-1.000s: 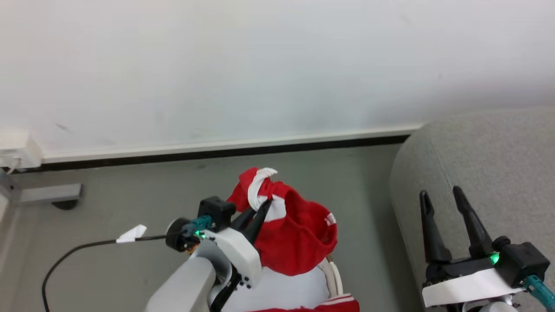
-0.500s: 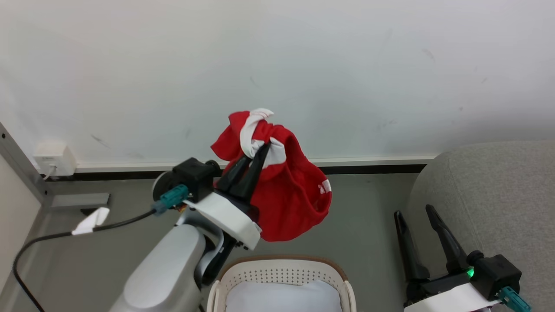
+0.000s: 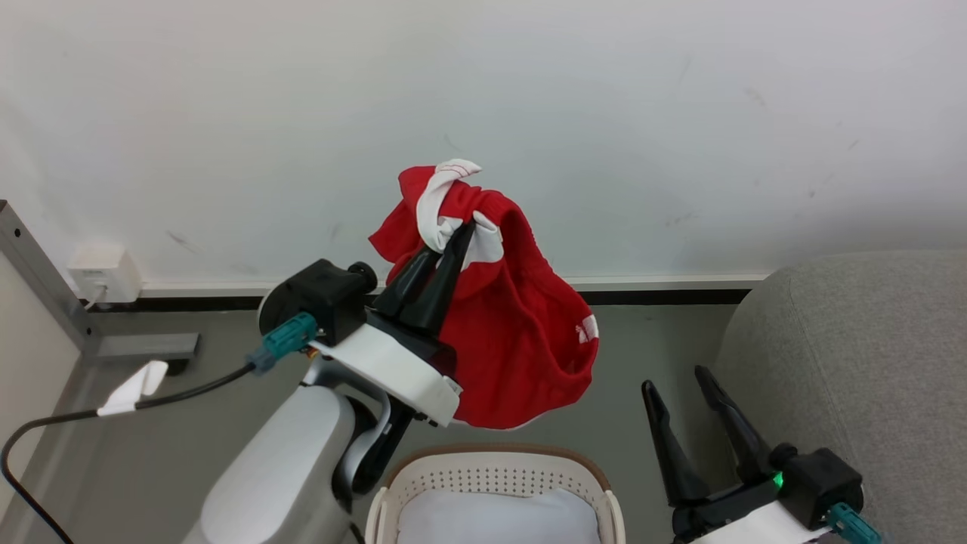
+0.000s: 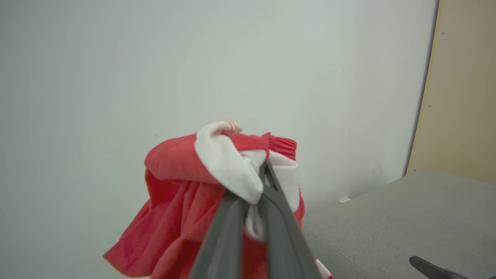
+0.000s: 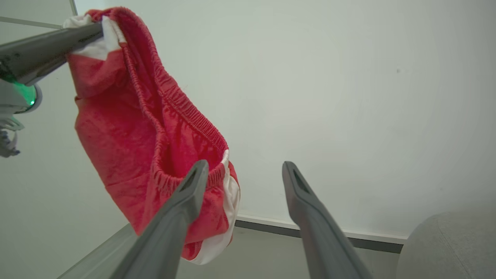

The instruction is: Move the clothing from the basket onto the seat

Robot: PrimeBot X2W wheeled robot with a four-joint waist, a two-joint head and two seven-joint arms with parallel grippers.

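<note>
A piece of the clothing, red shorts (image 3: 521, 340) with white trim and an elastic waistband, hangs in the air above the far end of the basket (image 3: 491, 457). My left gripper (image 3: 462, 233) is shut on a bunched white-and-red fold at the top of the shorts. In the left wrist view the gripper (image 4: 265, 167) pinches that fold of the shorts (image 4: 174, 193). My right gripper (image 3: 676, 379) stands open and empty between the basket and the grey seat (image 3: 854, 363). In the right wrist view its fingertips (image 5: 199, 168) point up beside the hanging shorts (image 5: 128, 139) without touching them.
A pale white pad (image 3: 498, 517) lies in the basket. A white wall with a dark skirting strip runs behind. At the left are a wall socket (image 3: 102, 272), a metal bracket (image 3: 143, 346) and a black cable (image 3: 181, 391) hanging from my left gripper above the grey floor.
The head camera has tilted up, so the whole picture shifted. My left gripper has lifted the red shorts clear of the basket and a little to the right. The right gripper stays open.
</note>
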